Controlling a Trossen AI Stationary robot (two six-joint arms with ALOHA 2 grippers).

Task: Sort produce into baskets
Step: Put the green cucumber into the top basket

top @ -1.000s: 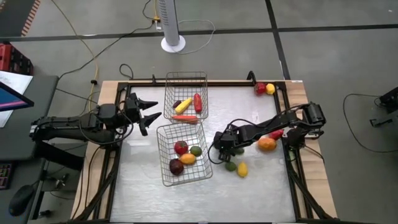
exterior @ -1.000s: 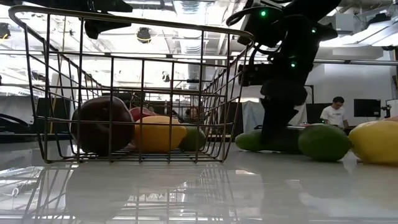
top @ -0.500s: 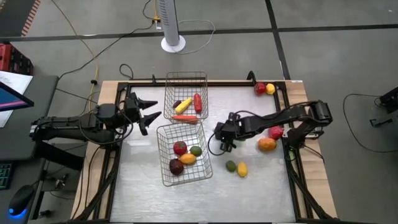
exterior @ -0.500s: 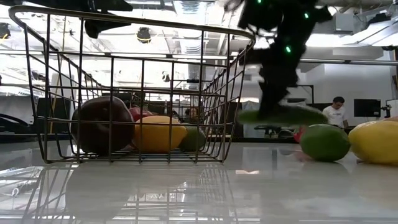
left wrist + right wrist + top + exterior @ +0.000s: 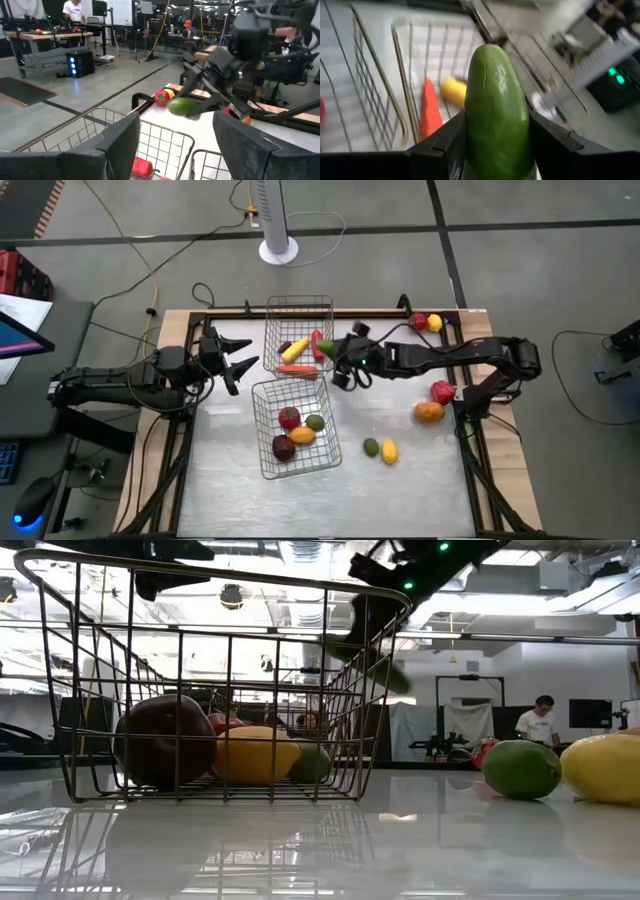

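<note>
With the right gripper [image 5: 335,352] clamped on the cucumber [image 5: 496,112], clear the far basket [image 5: 298,303] rim before you release; the left gripper [image 5: 240,358] waits beside it, fingers wide.

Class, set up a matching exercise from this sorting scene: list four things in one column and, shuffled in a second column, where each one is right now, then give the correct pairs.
Things
1. green cucumber
2. yellow lemon
3. dark purple fruit
4. red chilli

Places
A. in the far basket
B. held in the right gripper, above the table
C. in the near basket
D. loose on the table, beside a green fruit

Pairs: 1-B, 2-D, 3-C, 4-A
</note>
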